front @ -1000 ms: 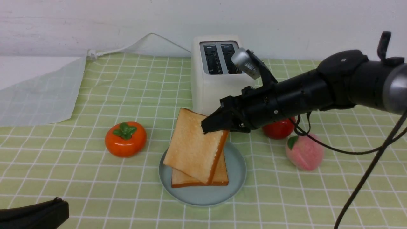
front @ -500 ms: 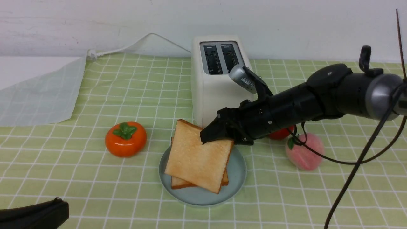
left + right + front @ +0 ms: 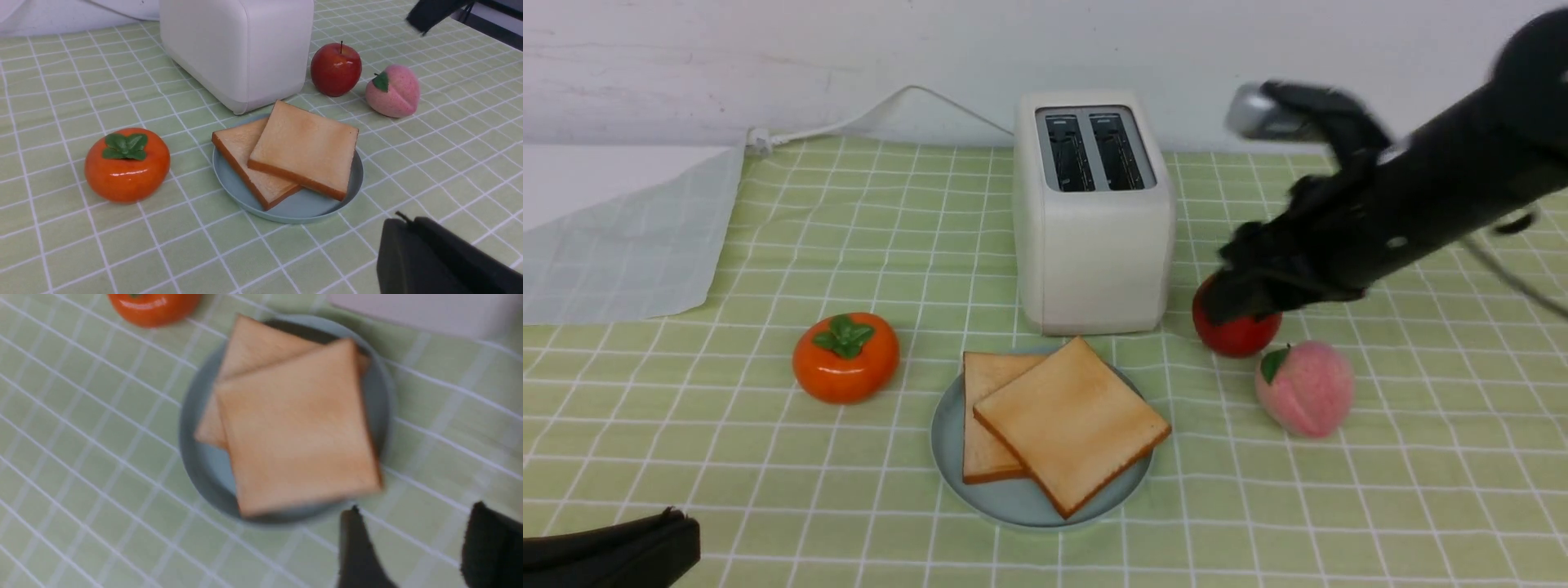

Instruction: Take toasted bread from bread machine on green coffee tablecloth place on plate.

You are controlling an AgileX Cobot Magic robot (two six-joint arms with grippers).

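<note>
Two toast slices lie on the pale blue-green plate (image 3: 1021, 502). The upper slice (image 3: 1072, 423) rests askew over the lower slice (image 3: 984, 416). Both show in the left wrist view (image 3: 304, 149) and, blurred, in the right wrist view (image 3: 294, 428). The cream-white bread machine (image 3: 1094, 245) stands behind the plate with both slots empty. The green checked tablecloth (image 3: 768, 457) covers the table. My right gripper (image 3: 1229, 306) is open and empty, raised to the right of the toaster, in front of a red apple. My left gripper (image 3: 402, 222) is shut, low at the near left.
An orange persimmon (image 3: 846, 357) sits left of the plate. A red apple (image 3: 1237, 331) and a pink peach (image 3: 1305, 389) lie right of it. The cloth's far left corner (image 3: 621, 245) is folded over, and a white cord (image 3: 792, 135) runs along the back.
My right gripper let go of the upper toast slice, which now lies flat on the lower one, and the arm pulled back up and to the right. The left arm has not moved.
</note>
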